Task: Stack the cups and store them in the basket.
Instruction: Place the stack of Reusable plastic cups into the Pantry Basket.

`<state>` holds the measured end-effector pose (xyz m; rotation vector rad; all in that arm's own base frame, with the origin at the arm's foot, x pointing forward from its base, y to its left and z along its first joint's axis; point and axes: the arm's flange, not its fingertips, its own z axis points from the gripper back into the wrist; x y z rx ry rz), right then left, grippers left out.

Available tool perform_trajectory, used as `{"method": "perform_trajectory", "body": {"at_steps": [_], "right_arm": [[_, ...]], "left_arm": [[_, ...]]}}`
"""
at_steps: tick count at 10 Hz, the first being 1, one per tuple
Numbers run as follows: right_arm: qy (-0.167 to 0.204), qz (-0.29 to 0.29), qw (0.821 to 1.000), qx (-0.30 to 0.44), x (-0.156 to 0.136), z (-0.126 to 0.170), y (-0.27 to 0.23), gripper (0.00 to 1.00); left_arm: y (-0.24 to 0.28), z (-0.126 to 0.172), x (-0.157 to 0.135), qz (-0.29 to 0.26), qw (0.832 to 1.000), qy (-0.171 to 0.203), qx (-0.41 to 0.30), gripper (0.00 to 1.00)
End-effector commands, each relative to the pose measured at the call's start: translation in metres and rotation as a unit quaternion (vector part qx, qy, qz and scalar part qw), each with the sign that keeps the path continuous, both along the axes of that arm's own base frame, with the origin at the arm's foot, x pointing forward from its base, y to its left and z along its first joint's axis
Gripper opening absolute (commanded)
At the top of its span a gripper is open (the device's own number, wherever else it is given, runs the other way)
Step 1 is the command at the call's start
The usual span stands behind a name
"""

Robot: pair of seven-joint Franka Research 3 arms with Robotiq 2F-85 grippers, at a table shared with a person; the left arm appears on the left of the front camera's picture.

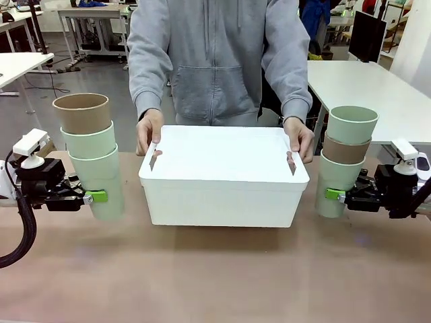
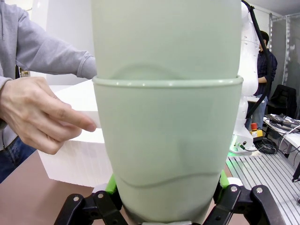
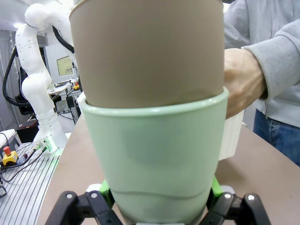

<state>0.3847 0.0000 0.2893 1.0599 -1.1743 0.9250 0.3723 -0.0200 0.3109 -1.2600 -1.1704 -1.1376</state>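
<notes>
The left gripper [image 1: 94, 196] is clamped on the bottom green cup of the left stack of cups [image 1: 91, 151], the right gripper [image 1: 335, 194] on the bottom green cup of the right stack of cups [image 1: 345, 161], and between them a person's hands [image 1: 149, 132] hold the white basket [image 1: 215, 202] by its short sides.

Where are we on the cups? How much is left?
Stacking looks mostly done: six cups sit in two stacks of three. In hand: the left pincer grips the left stack, the right pincer the right stack, each by its bottom mint cup. Left: both stacks are outside the basket, held by a person's hands; they need placing inside.
</notes>
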Motion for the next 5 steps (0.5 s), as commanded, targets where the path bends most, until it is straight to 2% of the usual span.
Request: {"method": "perform_trajectory", "body": {"at_steps": [1,5], "right_arm": [[-0.007,-0.001,1.000,0.000,0.0008,0.0039,0.0006,0.86],[-0.007,-0.001,1.000,0.000,0.0008,0.0039,0.0006,0.86]], "left_arm": [[-0.0010,0.0033,-0.0010,-0.002,1.000,-0.004,-0.004,0.85],[-0.0010,0.0033,-0.0010,-0.002,1.000,-0.004,-0.004,0.85]]}}
